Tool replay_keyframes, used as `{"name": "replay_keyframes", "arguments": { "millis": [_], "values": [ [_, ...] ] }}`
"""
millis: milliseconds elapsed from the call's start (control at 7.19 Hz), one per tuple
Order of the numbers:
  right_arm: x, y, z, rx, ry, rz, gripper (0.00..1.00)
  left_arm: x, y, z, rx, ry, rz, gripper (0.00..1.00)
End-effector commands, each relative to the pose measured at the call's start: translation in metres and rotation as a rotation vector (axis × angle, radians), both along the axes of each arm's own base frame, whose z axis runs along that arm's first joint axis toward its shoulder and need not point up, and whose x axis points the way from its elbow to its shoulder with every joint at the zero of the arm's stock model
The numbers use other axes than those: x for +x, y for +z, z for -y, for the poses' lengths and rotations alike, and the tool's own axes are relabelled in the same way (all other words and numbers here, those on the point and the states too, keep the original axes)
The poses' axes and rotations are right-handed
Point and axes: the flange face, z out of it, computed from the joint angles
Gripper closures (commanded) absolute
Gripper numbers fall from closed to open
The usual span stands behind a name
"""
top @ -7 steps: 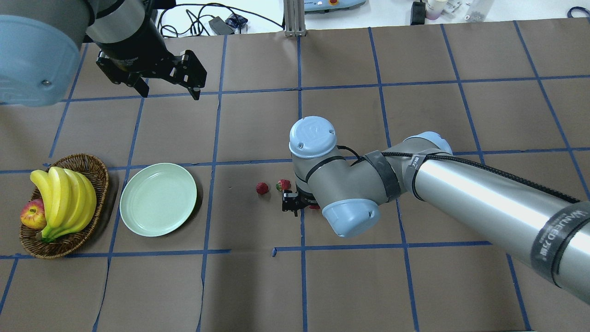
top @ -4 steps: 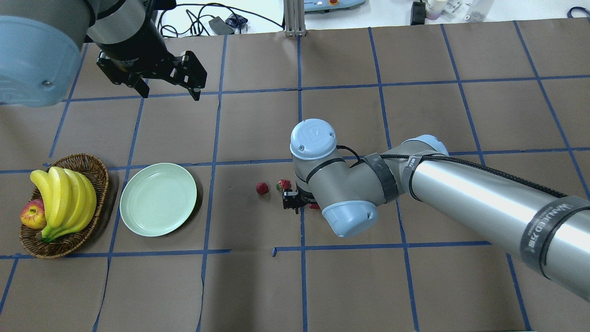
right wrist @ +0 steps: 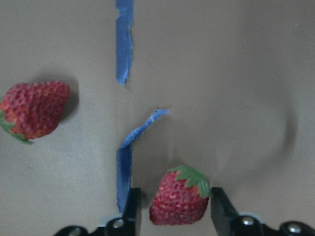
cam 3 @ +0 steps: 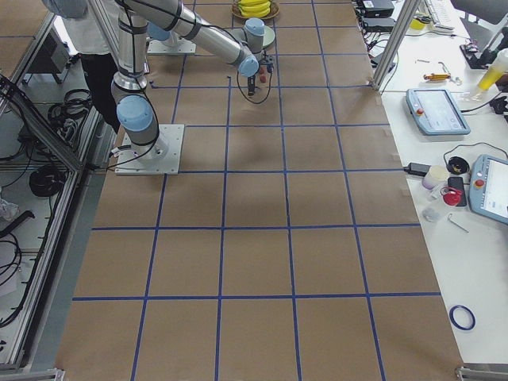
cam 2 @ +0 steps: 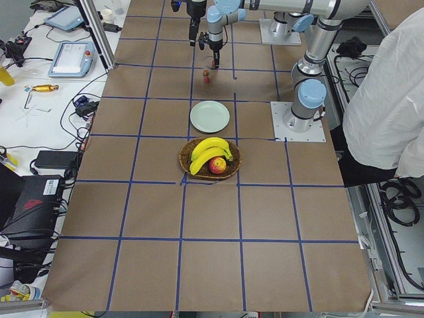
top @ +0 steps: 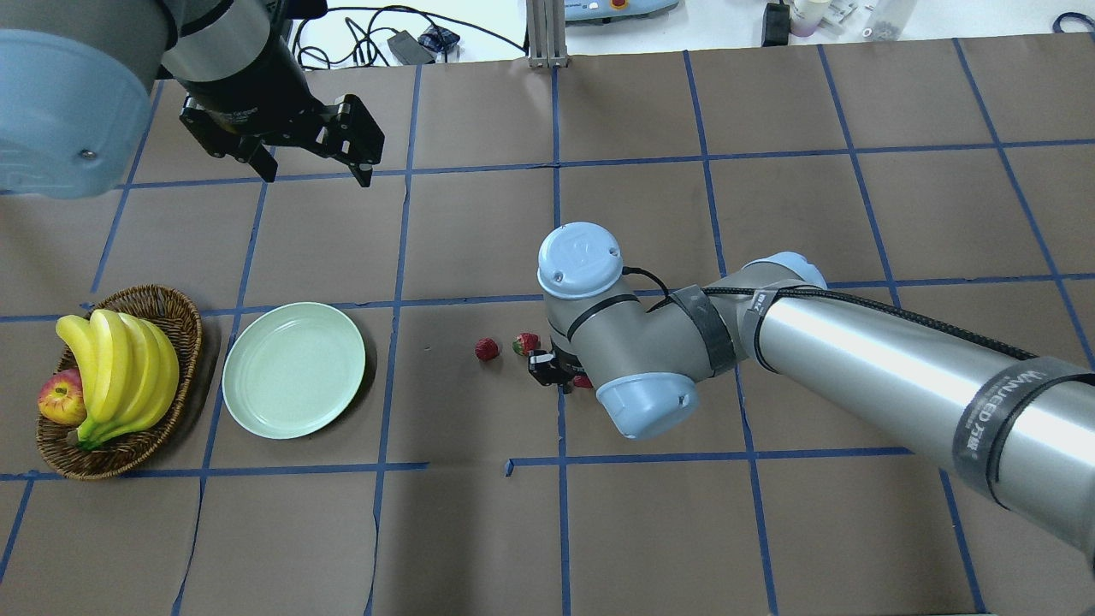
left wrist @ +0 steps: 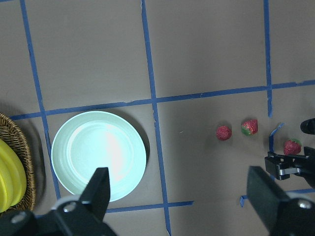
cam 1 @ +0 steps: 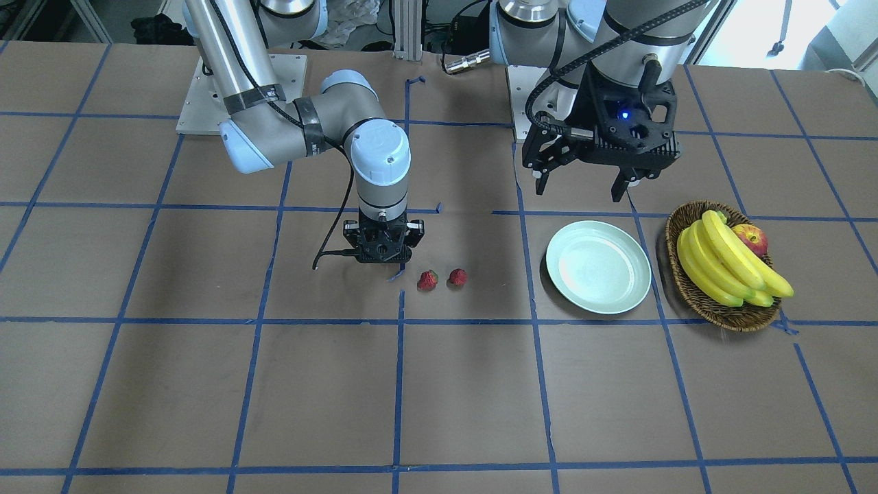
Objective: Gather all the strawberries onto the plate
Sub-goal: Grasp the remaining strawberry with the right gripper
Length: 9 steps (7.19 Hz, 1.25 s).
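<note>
Three strawberries lie on the brown paper. Two (top: 487,349) (top: 526,344) sit side by side, apart from both grippers. The third (right wrist: 179,196) lies between the fingers of my right gripper (right wrist: 172,204), which is low over the table and open; the pads stand close on both sides of it. Only a red sliver of it (top: 583,382) shows under my right wrist in the overhead view. The pale mint plate (top: 293,370) is empty, left of the strawberries. My left gripper (top: 315,174) is open and empty, high above the table beyond the plate.
A wicker basket (top: 184,325) with bananas (top: 120,364) and an apple (top: 60,400) stands just left of the plate. My right forearm (top: 855,376) stretches across the right half of the table. Blue tape lines grid the paper.
My right wrist has shifted slightly, and the gripper has moved a little over the third strawberry. The left arm, plate and other two strawberries have not moved.
</note>
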Motion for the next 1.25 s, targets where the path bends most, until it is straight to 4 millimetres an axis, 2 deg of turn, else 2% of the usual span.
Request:
{"name": "replay_keyframes", "arguments": {
  "millis": [0,139,278,418,557,696,974,1113],
  "values": [
    [-0.001,0.003,0.003,-0.016,-0.005,-0.013,1.00,0.000,0.000,0.000,0.001,0.000,0.000,0.00],
    [0.004,0.016,0.010,-0.043,-0.039,0.013,1.00,0.000,0.001,0.000,0.000,0.000,0.000,0.00],
    [0.022,0.040,0.020,-0.086,-0.110,0.055,1.00,0.000,0.001,-0.001,-0.002,0.002,0.000,0.00],
    [0.053,0.059,0.013,-0.084,-0.150,0.130,1.00,0.000,0.002,0.000,-0.003,0.002,0.000,0.00],
    [0.077,0.051,-0.005,-0.066,-0.140,0.144,1.00,0.000,0.003,-0.001,-0.006,0.002,-0.001,0.00],
    [0.091,0.037,-0.012,-0.046,-0.120,0.132,1.00,0.000,0.004,-0.002,-0.006,0.002,-0.001,0.00],
    [0.099,0.021,-0.017,-0.027,-0.106,0.155,0.98,0.001,0.004,-0.002,-0.008,0.003,-0.001,0.00],
    [0.097,0.018,-0.018,-0.022,-0.096,0.139,0.01,0.001,0.003,-0.001,-0.005,0.003,0.000,0.00]
  ]
}}
